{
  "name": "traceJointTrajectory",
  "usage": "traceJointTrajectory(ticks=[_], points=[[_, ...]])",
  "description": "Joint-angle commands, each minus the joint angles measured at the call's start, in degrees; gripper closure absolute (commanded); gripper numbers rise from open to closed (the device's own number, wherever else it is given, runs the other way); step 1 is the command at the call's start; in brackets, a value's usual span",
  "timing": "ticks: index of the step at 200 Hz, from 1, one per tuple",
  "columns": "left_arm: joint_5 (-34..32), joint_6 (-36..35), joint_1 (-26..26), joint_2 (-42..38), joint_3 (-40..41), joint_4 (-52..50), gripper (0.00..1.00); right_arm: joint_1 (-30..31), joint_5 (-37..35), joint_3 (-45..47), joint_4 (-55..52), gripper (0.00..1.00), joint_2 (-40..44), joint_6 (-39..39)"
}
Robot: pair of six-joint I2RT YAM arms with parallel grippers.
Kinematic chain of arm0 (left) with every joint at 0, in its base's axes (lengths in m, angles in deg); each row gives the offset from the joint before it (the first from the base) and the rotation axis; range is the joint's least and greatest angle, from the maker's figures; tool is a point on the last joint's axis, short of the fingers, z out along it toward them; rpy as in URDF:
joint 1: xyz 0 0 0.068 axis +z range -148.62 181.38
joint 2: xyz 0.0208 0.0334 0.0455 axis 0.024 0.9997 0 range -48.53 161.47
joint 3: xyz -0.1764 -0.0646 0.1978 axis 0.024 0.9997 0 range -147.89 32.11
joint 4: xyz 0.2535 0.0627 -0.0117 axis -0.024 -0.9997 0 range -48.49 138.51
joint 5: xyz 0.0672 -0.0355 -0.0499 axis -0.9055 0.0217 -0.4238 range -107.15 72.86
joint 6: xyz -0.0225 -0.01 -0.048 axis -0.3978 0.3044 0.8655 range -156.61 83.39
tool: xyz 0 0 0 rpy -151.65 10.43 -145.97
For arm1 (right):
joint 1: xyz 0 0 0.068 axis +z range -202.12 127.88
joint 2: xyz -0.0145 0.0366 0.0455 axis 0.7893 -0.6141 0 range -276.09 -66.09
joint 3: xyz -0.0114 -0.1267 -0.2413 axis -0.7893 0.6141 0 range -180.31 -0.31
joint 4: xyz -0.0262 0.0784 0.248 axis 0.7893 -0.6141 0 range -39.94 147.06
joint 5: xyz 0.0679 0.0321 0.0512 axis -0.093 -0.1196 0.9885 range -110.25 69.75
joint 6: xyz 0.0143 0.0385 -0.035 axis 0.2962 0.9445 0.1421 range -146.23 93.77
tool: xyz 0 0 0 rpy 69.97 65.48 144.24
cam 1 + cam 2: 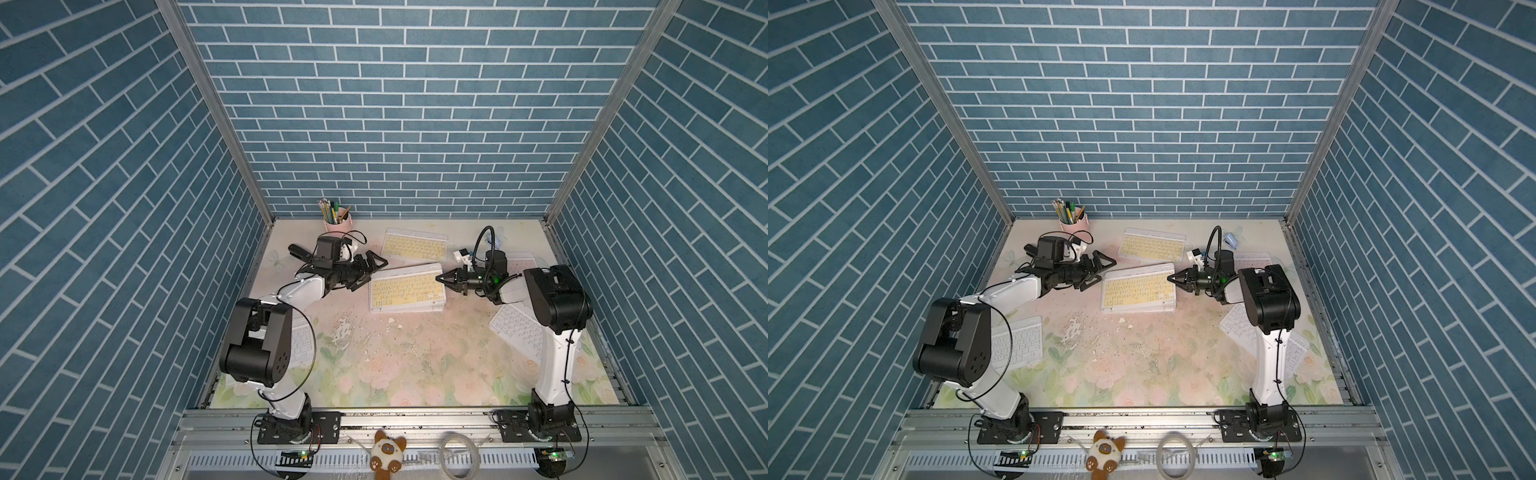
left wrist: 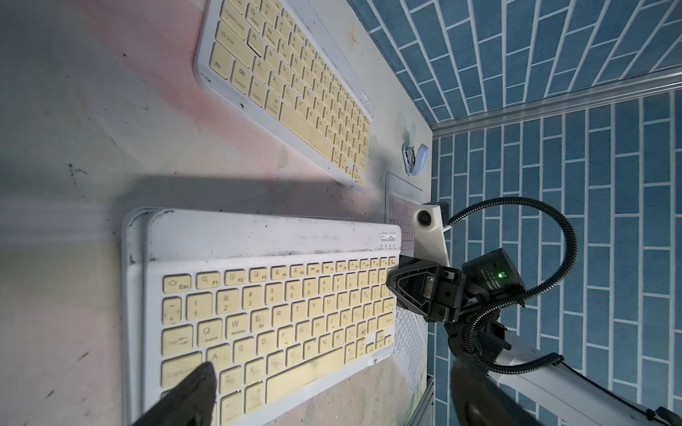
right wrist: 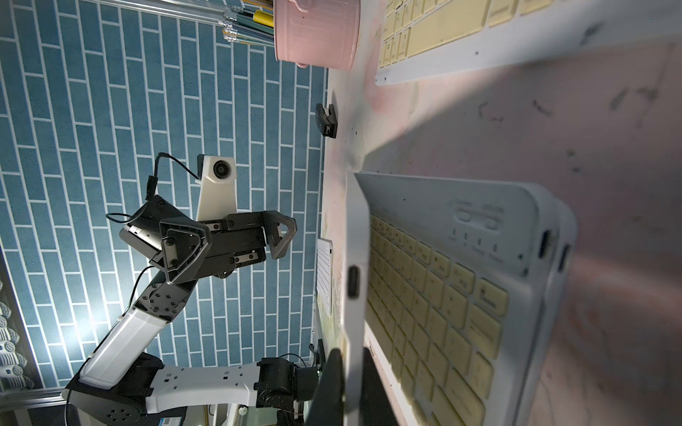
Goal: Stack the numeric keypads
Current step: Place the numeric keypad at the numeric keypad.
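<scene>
A stack of keyboards (image 1: 407, 291) lies mid-table, and its top one (image 2: 276, 313) has pale yellow keys. My right gripper (image 1: 439, 278) is shut on that top keyboard's right edge, one finger on each face (image 3: 352, 354). My left gripper (image 1: 372, 274) hovers open at the stack's left end, and one fingertip (image 2: 199, 380) is over the Caps Lock key. Loose keyboards lie around. A yellow-keyed one (image 1: 415, 245) is behind the stack. A pink-keyed one (image 1: 1252, 261) is half hidden by the right arm. White ones (image 1: 1019, 345) sit front right (image 1: 519, 332) and under the left arm.
A pink pen cup (image 1: 337, 224) stands at the back left, with a black stapler (image 1: 299, 251) near it. A light-blue stapler (image 1: 1230, 240) lies at the back right. White chips (image 1: 345, 328) litter the floral mat. Blue brick walls close three sides.
</scene>
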Motion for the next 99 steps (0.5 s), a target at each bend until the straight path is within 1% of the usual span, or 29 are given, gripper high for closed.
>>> traceJointTrajectory(ticks=[1,23,63,99], points=[[0.28,-1.26,-0.52,1.11,-2.14,-0.73,0.0,-0.33,1.89,-1.76,-2.29,0.82,-0.45,-3.52],[0.35,-1.36,-0.61,1.24,-2.52,-1.08,0.0,-0.53,1.39,-1.99,-4.47,0.79,-0.41,-4.72],[0.63,-1.5,-0.72,1.46,-2.71,-1.45,0.0,-1.08,-0.59,-2.59,-13.34,0.75,1.06,-10.75],[0.72,-1.51,-1.03,1.54,-2.85,-1.63,0.0,-1.09,-3.97,-5.22,-28.44,0.72,3.16,-20.26]])
